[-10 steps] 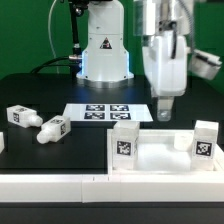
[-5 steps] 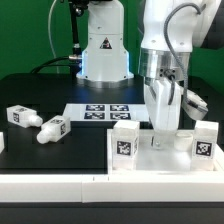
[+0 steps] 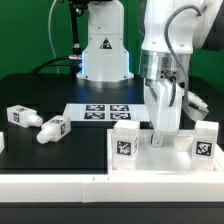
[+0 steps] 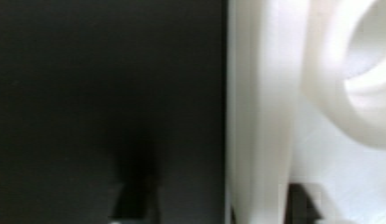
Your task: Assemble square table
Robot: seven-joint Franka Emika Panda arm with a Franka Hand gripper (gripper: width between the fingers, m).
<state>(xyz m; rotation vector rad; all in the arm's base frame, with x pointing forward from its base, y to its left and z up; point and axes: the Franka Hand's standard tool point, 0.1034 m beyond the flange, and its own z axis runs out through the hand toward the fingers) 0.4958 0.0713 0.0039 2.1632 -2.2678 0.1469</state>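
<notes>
A second ago my tool (image 3: pixel 163 138) hung wide open above the square table (image 3: pixel 150 162). Now it has come down onto the slab's far edge and the jaws have drawn in narrow. I read this as a pinch, since the wrist view shows the rim (image 4: pixel 261 110) running straight between my fingers. So the slab looks ready to be shifted. It lies flat on the counter (image 3: pixel 55 160), directly under the tool — a loose leg (image 3: pixel 50 128) and a second leg (image 3: pixel 20 116) lie well apart from it, toward the exterior view's left.
</notes>
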